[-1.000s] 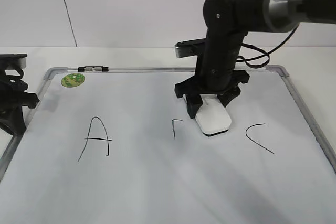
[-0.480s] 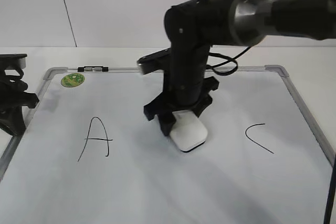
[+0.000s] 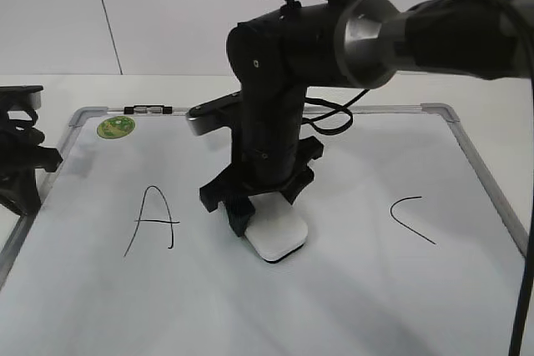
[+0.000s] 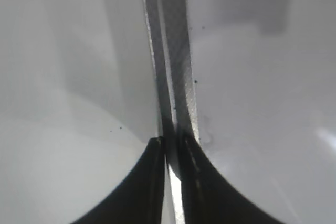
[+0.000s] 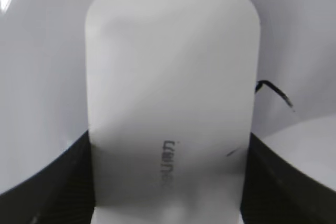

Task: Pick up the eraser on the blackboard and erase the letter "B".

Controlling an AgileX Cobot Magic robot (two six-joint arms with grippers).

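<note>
The right arm (image 3: 275, 81) is matte black with a blocky wrist, and a polished silver-grey ring joins it to a dark forearm. Thin black cables loop above and behind the wrist. A grey-edged camera bar juts out above the right claw (image 3: 250, 202), which is black and angular. The left claw (image 4: 170, 182) shows two dark curved fingers.
</note>
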